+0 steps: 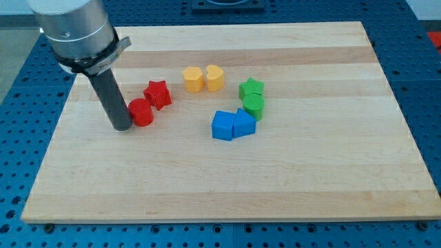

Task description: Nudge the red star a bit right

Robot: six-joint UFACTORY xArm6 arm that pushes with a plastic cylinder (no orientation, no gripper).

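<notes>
The red star (158,94) lies on the wooden board (227,172), left of centre. A red round block (141,112) touches it on its lower left. My tip (122,127) stands just left of the red round block, touching or nearly touching it. The tip is about one block's width to the lower left of the red star, with the round block between them.
Two yellow blocks (204,78) sit side by side right of the star. A green star (251,88) and a green round block (253,105) stand further right. Two blue blocks (232,125) lie below them.
</notes>
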